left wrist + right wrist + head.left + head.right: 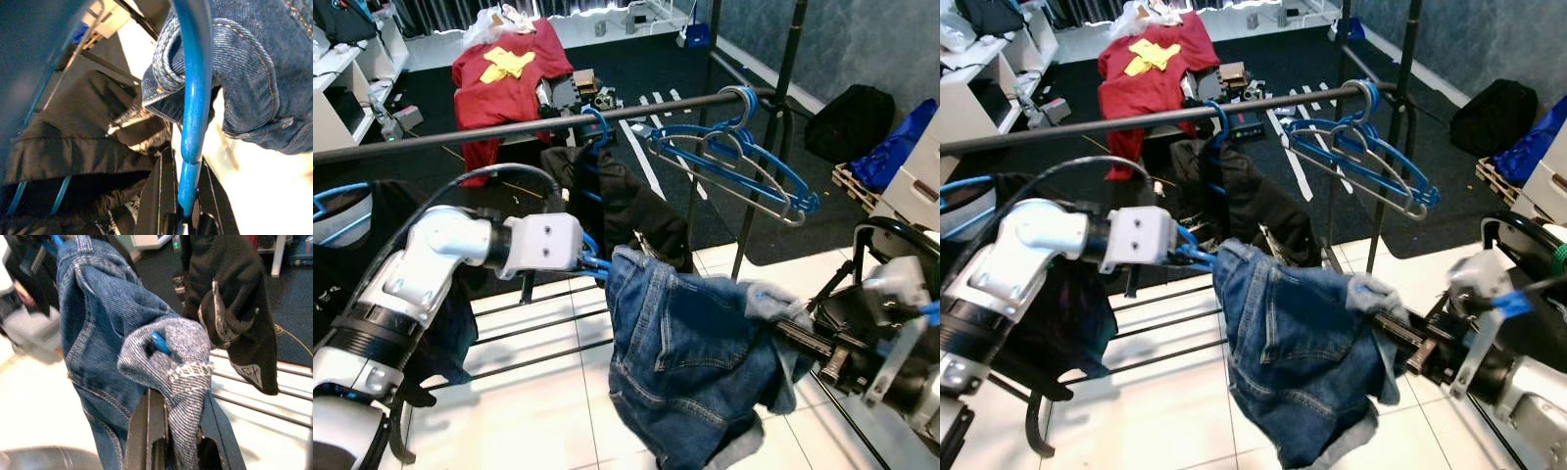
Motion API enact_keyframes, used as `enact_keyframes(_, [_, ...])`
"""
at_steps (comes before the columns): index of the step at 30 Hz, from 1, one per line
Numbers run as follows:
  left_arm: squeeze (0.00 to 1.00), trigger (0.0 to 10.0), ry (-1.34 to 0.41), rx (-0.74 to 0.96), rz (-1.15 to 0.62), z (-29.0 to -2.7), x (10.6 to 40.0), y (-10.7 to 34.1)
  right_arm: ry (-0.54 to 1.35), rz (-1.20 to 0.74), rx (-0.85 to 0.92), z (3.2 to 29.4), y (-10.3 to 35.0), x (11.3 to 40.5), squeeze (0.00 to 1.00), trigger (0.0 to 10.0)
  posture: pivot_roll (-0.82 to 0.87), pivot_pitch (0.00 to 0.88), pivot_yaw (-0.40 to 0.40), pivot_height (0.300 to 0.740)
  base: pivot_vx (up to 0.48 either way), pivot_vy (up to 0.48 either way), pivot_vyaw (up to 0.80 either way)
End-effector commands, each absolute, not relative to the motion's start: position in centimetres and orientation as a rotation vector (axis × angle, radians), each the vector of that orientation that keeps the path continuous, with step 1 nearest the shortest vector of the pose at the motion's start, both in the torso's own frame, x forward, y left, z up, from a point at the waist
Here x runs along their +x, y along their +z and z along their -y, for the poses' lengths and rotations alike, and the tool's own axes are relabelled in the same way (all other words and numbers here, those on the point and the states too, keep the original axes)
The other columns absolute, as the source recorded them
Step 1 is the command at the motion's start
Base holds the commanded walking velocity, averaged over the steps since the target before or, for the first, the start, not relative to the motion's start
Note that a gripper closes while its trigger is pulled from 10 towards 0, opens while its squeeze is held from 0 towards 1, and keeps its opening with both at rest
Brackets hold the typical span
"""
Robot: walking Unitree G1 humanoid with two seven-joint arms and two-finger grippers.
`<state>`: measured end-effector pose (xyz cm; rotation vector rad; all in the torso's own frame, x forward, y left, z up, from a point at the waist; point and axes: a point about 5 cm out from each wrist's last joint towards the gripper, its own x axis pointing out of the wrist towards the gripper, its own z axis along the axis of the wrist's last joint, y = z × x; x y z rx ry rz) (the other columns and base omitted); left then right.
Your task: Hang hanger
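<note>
Blue denim shorts point(690, 362) hang on a blue hanger point(193, 98) that I hold below the black clothes rail point(509, 127). My left gripper point(592, 262) is shut on the hanger's bar at the shorts' left edge, and the wrist view shows the bar pinched between the fingers point(156, 205). My right gripper point(783, 318) is shut on the shorts' right edge. There, pale turned-out fabric point(181, 367) wraps the hanger's blue tip point(159, 342). The rest of the hanger is hidden under the denim.
Empty blue hangers point(744, 162) hang at the rail's right end, near the rack's upright post point(773, 117). A black garment point(626, 201) hangs mid-rail behind the shorts. A dark garment point(372, 225) hangs at the left. A red shirt point(509, 73) lies draped over a raised object beyond.
</note>
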<state>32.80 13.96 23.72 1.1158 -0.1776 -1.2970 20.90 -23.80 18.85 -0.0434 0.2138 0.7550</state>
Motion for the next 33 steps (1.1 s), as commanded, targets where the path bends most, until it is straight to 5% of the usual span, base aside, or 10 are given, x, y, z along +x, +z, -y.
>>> enact_keyframes(1, [0.0,3.3,-1.362,1.23,0.087,-13.8,32.7,22.4,0.835,-0.159,-0.095,22.5,19.9,20.9,0.0,0.0,-0.14,0.11,0.082,0.74,0.0,0.0,0.0])
enact_keyframes(8, [0.0,4.3,-1.449,1.324,0.05,-13.2,32.6,21.9,0.849,-0.161,-0.177,22.2,20.4,21.4,0.0,0.0,-0.14,0.108,0.083,0.74,0.0,0.0,0.0])
enact_keyframes(9, [0.0,5.8,-1.489,1.359,0.049,-12.5,32.6,21.5,0.867,-0.139,-0.188,21.7,20.8,21.6,0.0,0.0,-0.14,0.108,0.086,0.74,0.0,0.0,0.0])
enact_keyframes(12, [0.0,6.4,-1.525,1.382,0.054,-11.9,32.4,21.2,0.883,-0.117,-0.191,21.2,21.1,21.8,0.0,0.0,-0.14,0.107,0.085,0.74,0.0,0.0,0.0])
enact_keyframes(13, [0.0,7.5,-1.553,1.399,0.064,-11.2,32.2,20.9,0.898,-0.101,-0.192,20.7,21.3,22.0,0.0,0.0,-0.14,0.107,0.085,0.74,0.0,0.0,0.0])
enact_keyframes(17, [0.0,9.3,-1.592,1.4,0.108,-9.7,31.7,20.5,0.94,-0.107,-0.201,19.6,20.9,22.3,0.0,0.0,-0.14,0.106,0.079,0.74,0.0,0.0,0.0])
enact_keyframes(23, [0.0,10.0,-1.562,1.366,0.146,-8.9,31.9,20.8,0.98,-0.141,-0.229,18.6,20.0,22.5,0.0,0.0,-0.14,0.108,0.084,0.74,0.0,0.0,0.0])
enact_keyframes(26, [0.0,10.0,-1.366,1.129,0.166,-10.0,34.3,22.6,0.971,-0.158,-0.238,18.6,19.5,22.5,0.0,0.0,-0.14,0.111,0.092,0.74,0.0,0.0,0.0])
enact_keyframes(33, [0.0,10.0,-1.132,0.864,0.136,-12.8,36.5,23.5,0.906,-0.074,-0.186,19.4,20.5,22.7,0.0,0.0,-0.14,0.111,0.096,0.74,0.0,0.0,0.0])
